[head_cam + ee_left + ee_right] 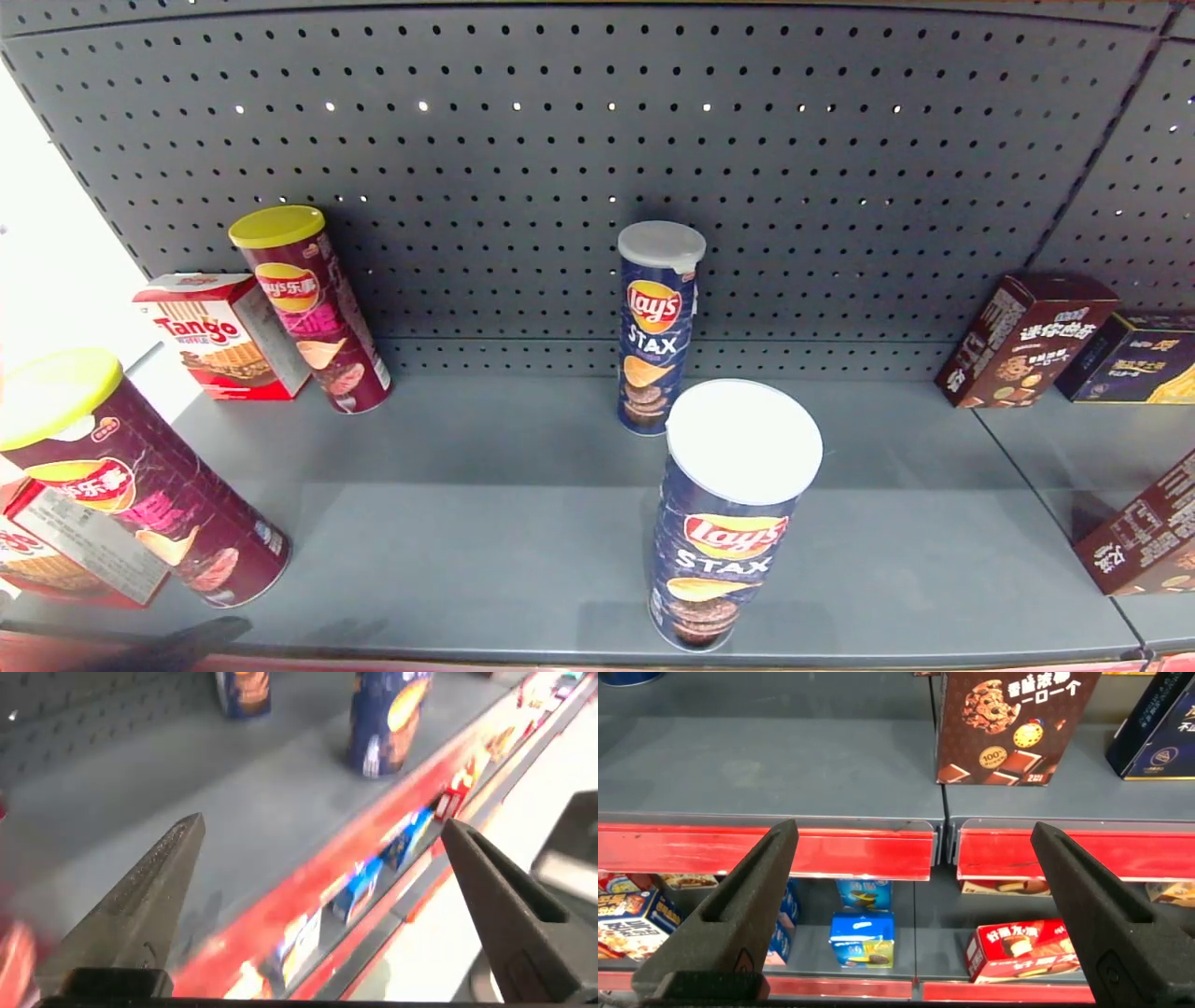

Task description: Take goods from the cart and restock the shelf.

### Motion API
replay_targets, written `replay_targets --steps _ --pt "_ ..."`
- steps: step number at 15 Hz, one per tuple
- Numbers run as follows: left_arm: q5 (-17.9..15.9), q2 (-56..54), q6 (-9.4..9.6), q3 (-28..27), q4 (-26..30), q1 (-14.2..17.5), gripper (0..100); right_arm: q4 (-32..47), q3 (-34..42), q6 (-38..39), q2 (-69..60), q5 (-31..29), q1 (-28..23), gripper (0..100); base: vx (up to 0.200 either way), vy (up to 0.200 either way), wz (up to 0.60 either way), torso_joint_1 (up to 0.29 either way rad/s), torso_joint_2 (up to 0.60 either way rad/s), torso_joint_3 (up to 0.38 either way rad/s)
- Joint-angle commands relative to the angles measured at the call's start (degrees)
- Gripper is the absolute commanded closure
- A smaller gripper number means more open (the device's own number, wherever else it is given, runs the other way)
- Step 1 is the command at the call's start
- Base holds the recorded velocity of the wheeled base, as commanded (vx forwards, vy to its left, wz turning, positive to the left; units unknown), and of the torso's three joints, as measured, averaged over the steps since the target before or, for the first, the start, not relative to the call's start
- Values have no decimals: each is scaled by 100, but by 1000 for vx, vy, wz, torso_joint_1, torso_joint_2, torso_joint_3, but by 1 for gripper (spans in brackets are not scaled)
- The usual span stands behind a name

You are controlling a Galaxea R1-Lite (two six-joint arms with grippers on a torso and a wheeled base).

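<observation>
Head, shelf (485, 523): grey deck with a pegboard back, and the goods stand spaced out on it.
Head, blue cans: the front can (733, 523) is upright near the front edge. The rear can (656, 327) is upright behind it by the pegboard, apart from it.
Head, left end: a maroon can (313, 308) stands just beside a wafer box (219, 336) at the back. A second maroon can (140, 485) stands at the front corner.
Head, right end: a rear brown box (1022, 336) and a navy box (1134, 359) stand at the back, with a front brown box (1144, 541) near the edge.
Left wrist, left tool (322, 821): released and spread wide with nothing in it, it hangs just outside the red rail (308, 905). The front can (383, 719) is beyond it.
Left wrist, risk: that can is tall and close to the lip, so if you sweep this arm along the shelf front, a finger could knock it off.
Right wrist, right tool (913, 826): released and empty, it faces the rail (831, 849). Small packets (862, 938) sit on the lower shelf.
Right wrist, cookie box (1018, 723): it stands on the deck above the rail. It is the front brown box.
Right wrist, risk: if you raise this arm straight up, the fingers may catch the rail, and pushing forward could tip the cookie box.
</observation>
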Motion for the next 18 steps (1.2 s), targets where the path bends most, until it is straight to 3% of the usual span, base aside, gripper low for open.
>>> replay_targets --steps 1,3,4,6,8,10,11,12,15,16,17,18 --pt "-221 -1240 65 294 452 556 0 -1 5 0 8 2 -9 0 0 0 0 0 0 0" --pt "-740 -2040 161 294 1383 1909 0 -1 5 0 8 2 0 0 0 0 0 0 0 0" --pt "-933 -2427 170 294 1840 2375 0 -1 5 0 8 2 0 0 0 0 0 0 0 0" --pt "-1012 -3209 170 294 2728 3219 0 -1 5 0 8 2 0 0 0 0 0 0 0 0" --pt "-995 -3200 118 294 2702 3395 0 -1 5 0 8 2 0 0 0 0 0 0 0 0" --pt "-986 -3244 82 294 2710 4115 0 -1 5 0 8 2 0 0 0 0 0 0 0 0" --pt "-977 -3552 -120 294 2702 4326 0 -1 5 0 8 2 0 0 0 0 0 0 0 0" --pt "-968 -3745 -419 294 2702 4282 0 -1 5 0 8 2 0 0 0 0 0 0 0 0" --pt "-968 -3745 -533 294 2719 4274 0 -1 5 0 8 2 0 0 0 0 0 0 0 0" --pt "-959 -3745 -999 294 2702 4274 0 -1 5 0 8 2 0 0 0 0 0 0 0 0" --pt "-915 -3745 -1131 294 2702 4274 0 -1 5 0 8 2 0 0 0 0 0 0 0 0" --pt "-951 -3745 -1087 294 2702 4274 0 -1 5 0 8 2 0 0 0 0 0 0 0 0"
